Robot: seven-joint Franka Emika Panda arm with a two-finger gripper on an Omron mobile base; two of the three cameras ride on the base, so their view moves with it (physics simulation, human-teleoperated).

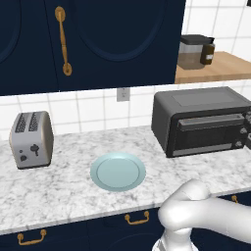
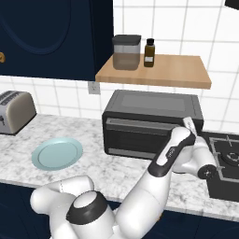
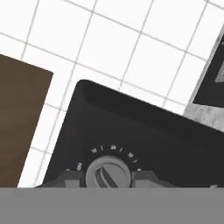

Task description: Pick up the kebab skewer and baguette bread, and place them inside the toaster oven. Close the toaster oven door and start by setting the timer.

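Observation:
The toaster oven (image 1: 201, 120) (image 2: 149, 119) stands at the back right of the marble counter. Its door (image 1: 206, 132) (image 2: 135, 135) is up and closed. My gripper (image 2: 189, 123) reaches to the oven's right end, where the knobs are. In the hand view my gripper (image 3: 108, 177) is shut on a round grey dial knob (image 3: 108, 173) with tick marks and numbers around it, and a fingertip (image 3: 68, 179) presses on each side of it. The kebab skewer and the baguette bread are out of view.
A pale blue plate (image 1: 117, 171) (image 2: 57, 153) lies bare on the counter mid-left. A silver two-slot toaster (image 1: 32, 139) (image 2: 14, 111) stands far left. A wooden shelf (image 2: 154, 70) above the oven carries a jar (image 2: 126, 52) and a bottle (image 2: 149, 52). A stove (image 2: 226, 163) borders the right.

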